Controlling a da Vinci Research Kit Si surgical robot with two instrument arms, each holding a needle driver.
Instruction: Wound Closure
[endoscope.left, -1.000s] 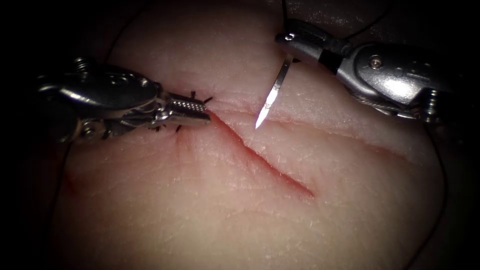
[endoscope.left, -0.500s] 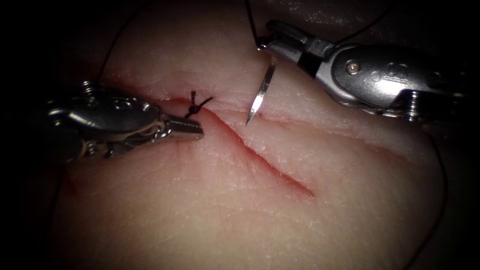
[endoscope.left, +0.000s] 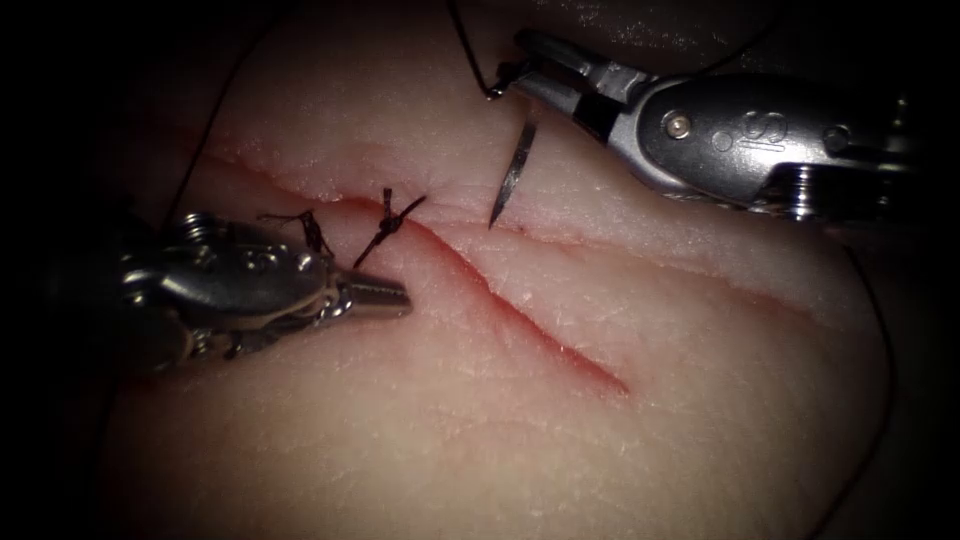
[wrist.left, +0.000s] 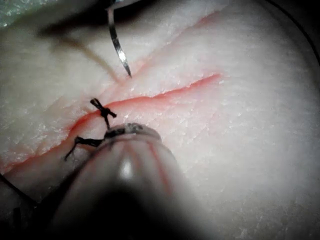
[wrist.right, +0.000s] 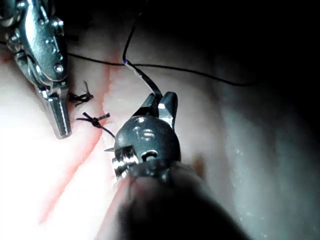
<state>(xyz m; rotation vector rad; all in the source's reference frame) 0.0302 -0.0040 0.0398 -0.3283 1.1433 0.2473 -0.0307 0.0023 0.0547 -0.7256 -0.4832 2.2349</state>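
Observation:
The tissue (endoscope.left: 520, 440) has a long red cut (endoscope.left: 520, 318) running down to the right. Two dark knots (endoscope.left: 385, 218) with short cut ends sit on its upper stretch. My right tool (endoscope.left: 512, 72) reaches in above the cut, its jaws shut on the curved needle (endoscope.left: 512, 170) near the tail. The needle hangs free with its tip at the tissue surface just right of the cut; I cannot tell if it has entered. Thread (endoscope.left: 462, 40) leaves the tail upward. My left tool (endoscope.left: 392, 294) lies left of the cut below the knots, shut and holding nothing. Its own wrist view shows the needle (wrist.left: 116, 45) and the knots (wrist.left: 102, 111).
A loop of thread (endoscope.left: 880, 330) runs down the tissue's right edge, and another strand (endoscope.left: 215, 110) crosses its upper left. In the right wrist view the left tool (wrist.right: 61, 122) stands beside the knots (wrist.right: 92, 118), with thread (wrist.right: 200, 72) stretched behind the right tool's jaws.
The right tool has moved left and up, swinging the needle tip left to the tissue beside the cut. The left tool has drawn back down, uncovering both knots.

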